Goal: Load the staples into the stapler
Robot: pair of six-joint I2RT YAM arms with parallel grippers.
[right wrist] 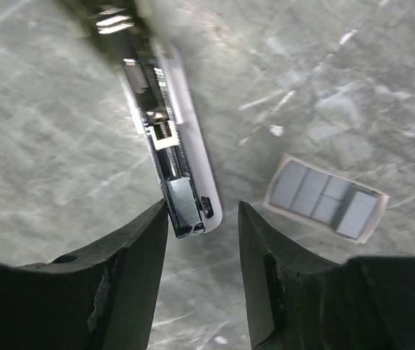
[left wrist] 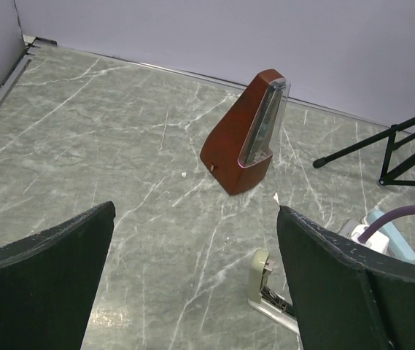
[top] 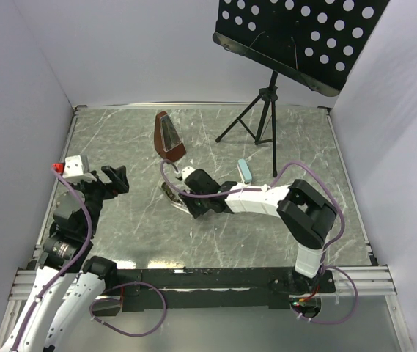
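Note:
The stapler lies opened flat on the marble table, its metal channel facing up. A short silvery block that looks like a staple strip sits at the channel's near end. My right gripper is open and empty, with one finger on each side of that end. The cream-tan box lies to the right and holds several grey strips of staples. In the top view the right gripper hovers over the stapler. My left gripper is open and empty to the left. The stapler's end shows by its right finger.
A brown metronome stands behind the stapler and also shows in the left wrist view. A small pale blue piece lies right of the right wrist. A black music stand stands at the back right. White walls enclose the table.

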